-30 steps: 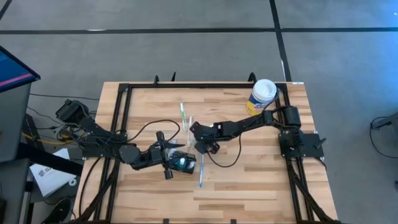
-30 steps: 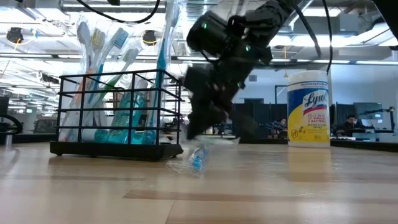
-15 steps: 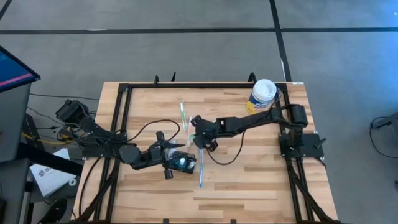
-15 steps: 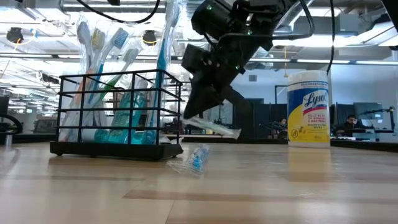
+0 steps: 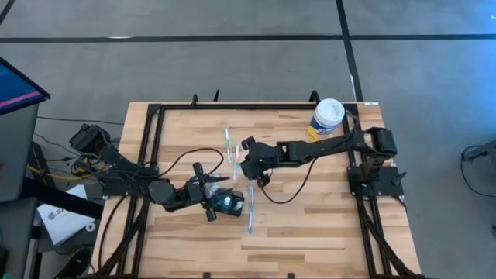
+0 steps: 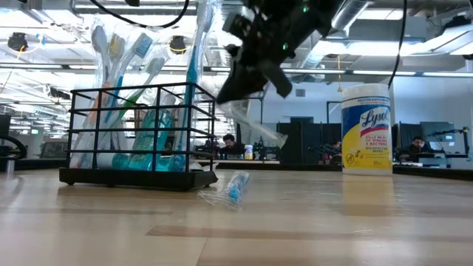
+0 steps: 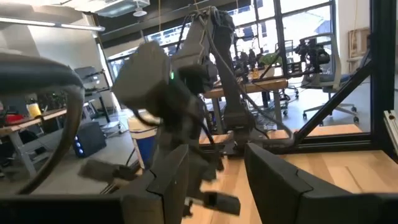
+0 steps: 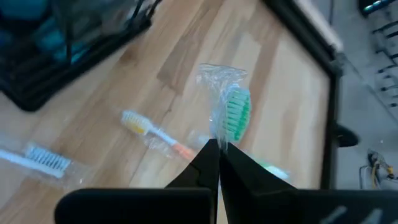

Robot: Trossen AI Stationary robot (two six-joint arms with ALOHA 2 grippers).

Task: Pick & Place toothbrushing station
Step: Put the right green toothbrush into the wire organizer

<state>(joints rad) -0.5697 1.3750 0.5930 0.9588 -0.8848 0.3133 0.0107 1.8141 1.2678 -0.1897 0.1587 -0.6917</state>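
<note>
The toothbrushing station is a black wire holder filled with toothbrushes, standing on its base on the table left of centre. My left gripper hovers open over its left side, and nothing shows between its fingers. My right gripper is raised near the table's middle. It is shut on a clear-wrapped toothbrush with green bristles. My right gripper pinches the toothbrush's clear wrapper between its two fingertips, close to the green head. The fingers slant down from the right. The wrapped brush hangs slanting below them, clear of the table.
More wrapped toothbrushes lie on the wood: a blue one near the holder, a green one farther back, and an orange one below my right gripper. A wipes canister stands at the far right.
My right gripper has risen from table height near the holder and its wrist has rolled. The wrapped toothbrush has come up with it, from lying low by the table to hanging clear.
</note>
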